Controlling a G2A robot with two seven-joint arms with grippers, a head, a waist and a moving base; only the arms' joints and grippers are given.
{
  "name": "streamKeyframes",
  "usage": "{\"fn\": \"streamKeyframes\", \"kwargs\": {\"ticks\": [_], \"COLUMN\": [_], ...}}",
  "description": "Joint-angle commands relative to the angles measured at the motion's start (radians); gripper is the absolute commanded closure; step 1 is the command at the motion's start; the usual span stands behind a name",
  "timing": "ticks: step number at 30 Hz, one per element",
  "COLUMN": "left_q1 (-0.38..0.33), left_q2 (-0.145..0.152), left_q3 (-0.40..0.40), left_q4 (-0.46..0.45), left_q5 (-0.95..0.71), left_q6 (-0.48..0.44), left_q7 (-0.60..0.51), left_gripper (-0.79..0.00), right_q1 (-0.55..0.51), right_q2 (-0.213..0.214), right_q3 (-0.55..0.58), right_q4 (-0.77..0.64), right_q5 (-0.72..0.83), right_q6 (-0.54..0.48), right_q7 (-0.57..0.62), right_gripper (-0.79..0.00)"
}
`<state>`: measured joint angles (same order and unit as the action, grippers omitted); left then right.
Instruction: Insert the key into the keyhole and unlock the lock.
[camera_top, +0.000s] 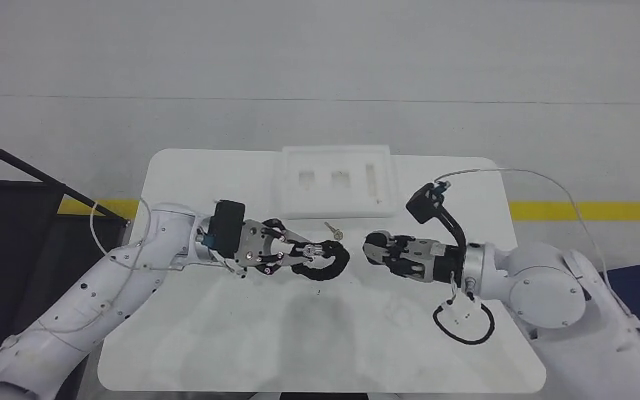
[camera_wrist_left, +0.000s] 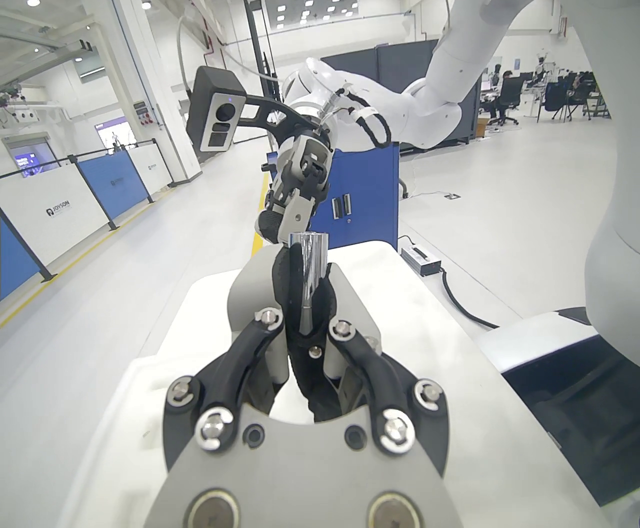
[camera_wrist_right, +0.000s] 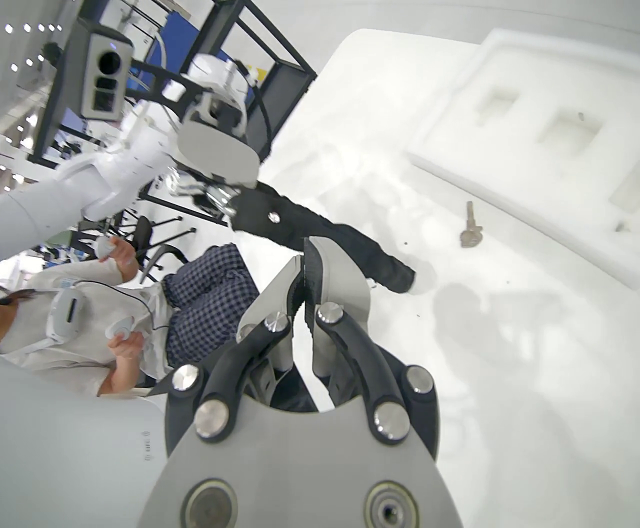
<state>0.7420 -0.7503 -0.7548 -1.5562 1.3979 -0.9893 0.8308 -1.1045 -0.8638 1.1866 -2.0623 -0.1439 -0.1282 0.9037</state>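
The key lies flat and untouched on the white table, just in front of the near edge of a white foam tray and apart from both arms. The lock, black-bodied with a chrome end, sits above the table near the key, clamped between the fingers of the left gripper, its black body reaching toward the other arm. Facing it across a small gap, the right gripper hangs over the table with its fingers pressed together on nothing. The foam tray, with its shallow cut-out pockets, rests toward the far side of the table, beyond both grippers.
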Motion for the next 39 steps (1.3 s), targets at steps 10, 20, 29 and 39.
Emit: {"fn": "streamKeyframes", "kwargs": {"ticks": [10,20,29,39], "left_q1": [0.091,0.098,0.11,0.125], "left_q2": [0.107,0.159,0.2,0.228], "left_q3": [-0.135,-0.154,-0.175,-0.177], "left_q4": [0.009,0.035,0.029,0.019], "left_q5": [-0.004,-0.044,-0.072,-0.114], "left_q6": [-0.023,-0.023,-0.023,-0.023], "left_q7": [-0.023,-0.023,-0.023,-0.023], "left_gripper": [0.0,0.0,0.0,0.0], "right_q1": [0.079,0.22,0.296,0.289], "right_q2": [-0.047,-0.115,-0.155,-0.154], "right_q3": [-0.203,-0.377,-0.446,-0.438], "right_q4": [0.192,0.398,0.515,0.506], "right_q5": [-0.188,-0.272,-0.327,-0.352], "right_q6": [-0.117,-0.179,-0.221,-0.253], "right_q7": [-0.156,-0.216,-0.255,-0.282], "right_gripper": [0.0,0.0,0.0,0.0]}}
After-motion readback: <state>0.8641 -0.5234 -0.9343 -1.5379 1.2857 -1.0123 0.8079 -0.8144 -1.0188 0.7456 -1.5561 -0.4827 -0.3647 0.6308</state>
